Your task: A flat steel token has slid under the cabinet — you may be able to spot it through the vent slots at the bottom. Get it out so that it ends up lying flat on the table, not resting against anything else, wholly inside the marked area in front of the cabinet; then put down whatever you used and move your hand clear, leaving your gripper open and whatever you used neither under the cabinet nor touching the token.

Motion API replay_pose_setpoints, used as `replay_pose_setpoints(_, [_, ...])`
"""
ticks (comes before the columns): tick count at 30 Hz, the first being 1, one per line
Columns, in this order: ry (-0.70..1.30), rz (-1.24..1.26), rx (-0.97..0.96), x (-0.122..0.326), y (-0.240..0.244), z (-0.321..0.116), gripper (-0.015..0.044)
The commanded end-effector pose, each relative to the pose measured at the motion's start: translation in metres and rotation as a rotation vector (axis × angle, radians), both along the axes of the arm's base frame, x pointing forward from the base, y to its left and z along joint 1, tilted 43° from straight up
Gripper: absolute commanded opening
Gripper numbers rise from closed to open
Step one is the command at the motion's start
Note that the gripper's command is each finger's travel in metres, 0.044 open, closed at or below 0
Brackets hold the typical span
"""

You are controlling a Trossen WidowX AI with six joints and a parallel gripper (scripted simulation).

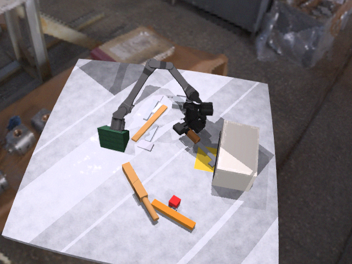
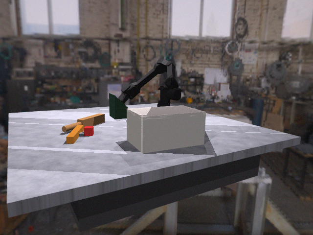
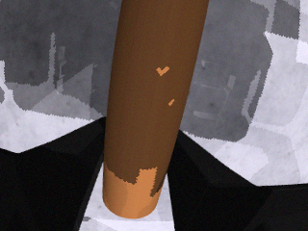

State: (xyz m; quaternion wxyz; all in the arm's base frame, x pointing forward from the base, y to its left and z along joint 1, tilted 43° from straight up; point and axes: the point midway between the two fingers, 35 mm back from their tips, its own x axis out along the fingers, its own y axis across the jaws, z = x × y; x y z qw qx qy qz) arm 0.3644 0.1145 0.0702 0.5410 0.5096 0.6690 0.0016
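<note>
While our gripper grips the tool's brown handle, the grey blade reaches out beyond it. We see the cabinet past our gripper.

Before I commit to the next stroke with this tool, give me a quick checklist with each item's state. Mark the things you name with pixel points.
1. Gripper [image 1: 186,131] [image 3: 139,130] closed on the tool's handle [image 1: 193,135] [image 3: 149,96]: ok.
2. Tool's hooked end [image 1: 212,163] in sight: ok, over the yellow area [image 1: 201,162] in the top view.
3. Token lying inside the yellow area: not ok, none visible on its uncovered part.
4. Token's place under the cabinet [image 1: 240,147] [image 2: 171,131]: cannot tell, no view shows the vent slots clearly.
5. Tool put down, gripper open: not ok.
</note>
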Motion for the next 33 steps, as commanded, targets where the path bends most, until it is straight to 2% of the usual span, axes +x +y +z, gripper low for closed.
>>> replay_pose_setpoints(1, [0.005,0.002,0.0,-0.007,0.006,0.003,0.0])
replay_pose_setpoints(33, [0.006,0.002,0.001,-0.038,0.032,0.024,0.0])
